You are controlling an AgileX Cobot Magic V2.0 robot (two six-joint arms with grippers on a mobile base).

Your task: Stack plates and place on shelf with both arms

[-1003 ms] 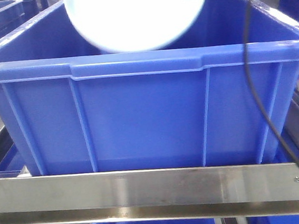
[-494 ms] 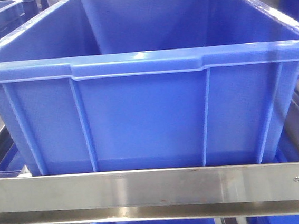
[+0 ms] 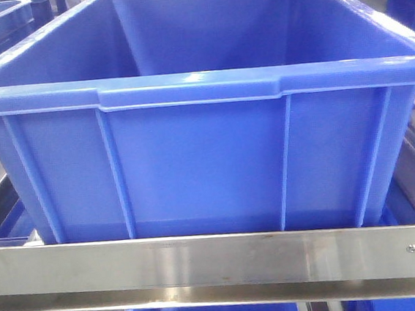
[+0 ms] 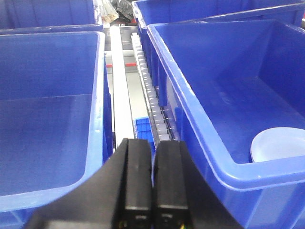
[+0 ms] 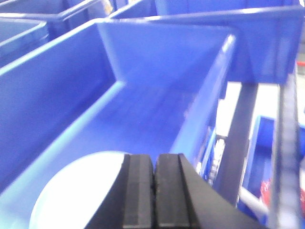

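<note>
Plates (image 5: 76, 191) lie flat on the floor of a blue crate (image 5: 143, 109), seen as one white round shape at the crate's near end in the right wrist view; whether it is one plate or a stack cannot be told there. Being round, the shape has no long axis, and its open face is turned upward. In the left wrist view a white curved edge (image 4: 279, 143) shows in the near right corner of the same kind of crate (image 4: 228, 95), resting on the bottom close to the front wall. The right gripper (image 5: 153, 191) hangs over the right edge of the white shape with its two black fingers pressed together and nothing between them. The left gripper (image 4: 152, 186) is likewise closed on nothing, and sits above the gap between two crates, over the roller track (image 4: 147, 90) of the shelf (image 4: 121, 95). From the front, the crate (image 3: 208, 163) stands behind the shelf's steel front rail (image 3: 218, 261), and its front wall hides the bottom, so no plate shows. One second ago a blurred white plate and a dark cable were in that front view above the crate; half a second ago the plate was gone from it, and now the cable is too.
</note>
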